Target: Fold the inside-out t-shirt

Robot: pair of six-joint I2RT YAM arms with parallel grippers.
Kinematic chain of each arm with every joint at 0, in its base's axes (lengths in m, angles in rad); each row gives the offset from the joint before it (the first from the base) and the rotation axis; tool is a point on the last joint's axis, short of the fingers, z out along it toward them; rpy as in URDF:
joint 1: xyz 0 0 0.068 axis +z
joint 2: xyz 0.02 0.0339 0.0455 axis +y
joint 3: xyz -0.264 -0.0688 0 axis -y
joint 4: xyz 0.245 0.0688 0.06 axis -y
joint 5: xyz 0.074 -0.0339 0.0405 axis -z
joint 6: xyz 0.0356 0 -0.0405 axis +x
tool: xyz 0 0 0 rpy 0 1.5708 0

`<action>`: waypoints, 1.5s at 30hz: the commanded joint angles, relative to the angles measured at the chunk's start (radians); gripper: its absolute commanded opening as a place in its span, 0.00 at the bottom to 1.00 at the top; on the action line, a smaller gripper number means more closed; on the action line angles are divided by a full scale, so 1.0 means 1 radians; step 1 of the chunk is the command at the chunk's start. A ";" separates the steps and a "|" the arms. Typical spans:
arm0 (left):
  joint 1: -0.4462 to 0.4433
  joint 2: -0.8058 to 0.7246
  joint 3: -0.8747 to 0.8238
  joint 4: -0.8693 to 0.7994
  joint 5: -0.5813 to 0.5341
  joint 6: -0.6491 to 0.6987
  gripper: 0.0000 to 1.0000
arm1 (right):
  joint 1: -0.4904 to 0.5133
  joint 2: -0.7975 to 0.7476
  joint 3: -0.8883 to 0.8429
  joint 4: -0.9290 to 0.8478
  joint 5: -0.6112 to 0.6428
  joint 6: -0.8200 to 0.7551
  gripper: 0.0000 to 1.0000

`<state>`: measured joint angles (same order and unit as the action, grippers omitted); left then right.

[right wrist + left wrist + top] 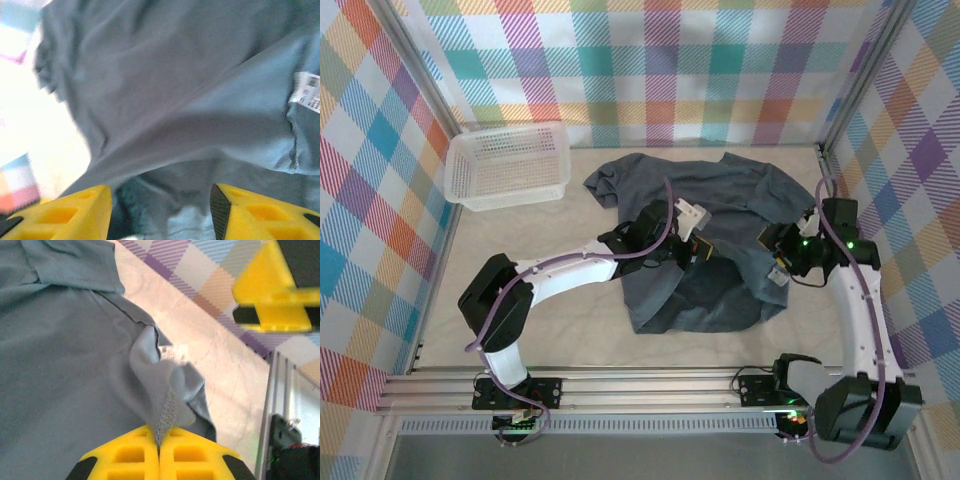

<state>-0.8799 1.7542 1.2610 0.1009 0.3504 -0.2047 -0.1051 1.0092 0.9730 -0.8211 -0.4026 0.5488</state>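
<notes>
The inside-out t-shirt (720, 215) lies crumpled in the middle of the table, dark blue-grey and partly folded over itself. My left gripper (692, 247) sits over the shirt's middle. In the left wrist view its yellow jaws (160, 440) are pressed together on a stitched hem of the t-shirt (75, 370), which rises from them as a peaked fold. A pale tag (172, 351) shows just beyond the fold. My right gripper (777, 257) is at the shirt's right edge. In the right wrist view it (160, 212) stands open, with loose t-shirt cloth (165, 90) below and between the fingers and a white tag (307, 94) at the right.
A white lattice basket (508, 165) stands at the back left of the table. Checked walls close in the back and both sides, and a metal rail (650, 385) runs along the near edge. Bare beige table (560, 330) lies to the left of the shirt.
</notes>
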 commanded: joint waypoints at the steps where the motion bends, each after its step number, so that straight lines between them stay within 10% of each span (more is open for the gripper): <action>1: 0.008 -0.026 -0.012 0.044 -0.001 -0.120 0.00 | 0.129 -0.149 -0.056 0.114 -0.093 -0.062 0.46; 11: 0.039 -0.058 0.093 0.002 0.037 -0.237 0.00 | 0.794 -0.175 -0.426 0.734 0.594 -0.264 0.03; 24: 0.032 -0.114 0.220 -0.006 0.097 -0.309 0.00 | 0.832 0.471 -0.587 1.862 0.892 -1.128 0.00; 31: -0.007 -0.139 0.401 -0.245 0.099 -0.120 0.00 | 0.726 0.536 -0.467 1.734 0.809 -1.077 0.00; 36: -0.029 -0.129 0.535 -0.287 0.116 -0.091 0.00 | 0.532 0.480 -0.281 1.302 0.543 -0.812 0.00; 45: -0.076 -0.034 0.824 -0.421 0.111 0.014 0.00 | 0.525 0.576 -0.100 1.104 0.387 -0.578 0.00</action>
<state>-0.9421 1.6985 2.0140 -0.2726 0.4347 -0.2459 0.4137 1.5650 0.8593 0.3889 0.1032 -0.1761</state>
